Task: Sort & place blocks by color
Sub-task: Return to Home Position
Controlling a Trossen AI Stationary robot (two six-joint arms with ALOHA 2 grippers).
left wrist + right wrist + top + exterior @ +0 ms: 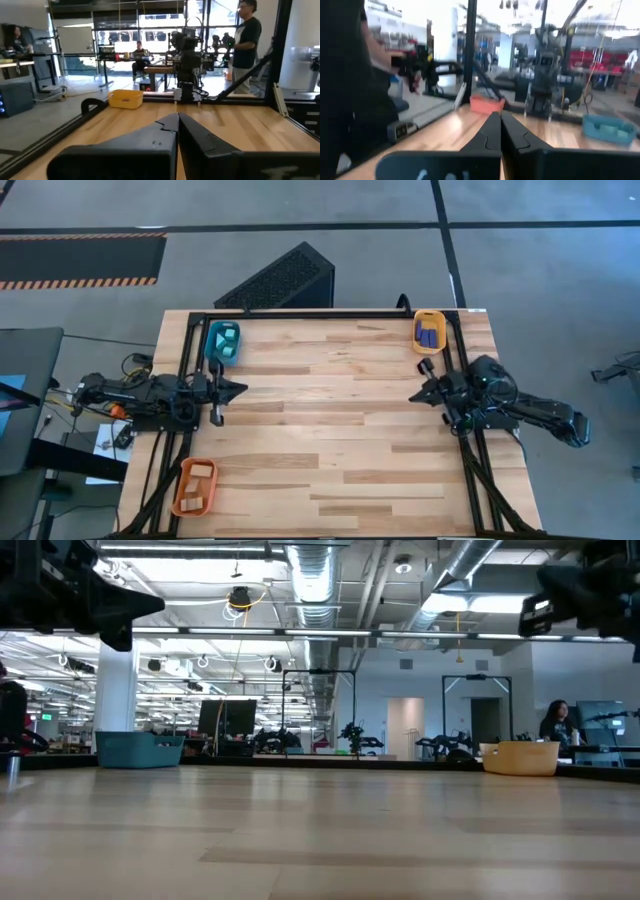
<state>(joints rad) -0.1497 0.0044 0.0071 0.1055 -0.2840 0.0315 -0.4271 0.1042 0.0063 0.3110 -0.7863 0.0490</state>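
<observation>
- Hovering at 9 o'clock of the bench, left tool is holding its fingers closed.
- Right tool is hovering closed at 3 o'clock.
- Tan blocks are lying in orange tray at 7 o'clock, cyan blocks in teal tray at 10, blue blocks in yellow tray at 2.

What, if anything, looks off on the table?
Nothing stands out: cyan blocks sit in the teal tray, dark blue blocks in the yellow-orange tray, tan blocks in the orange tray. The left claw and right claw are shut, one at each side.

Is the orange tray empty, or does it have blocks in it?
Not empty. In the high view, pale tan blocks lie inside the orange tray; their exact number is unclear.
</observation>
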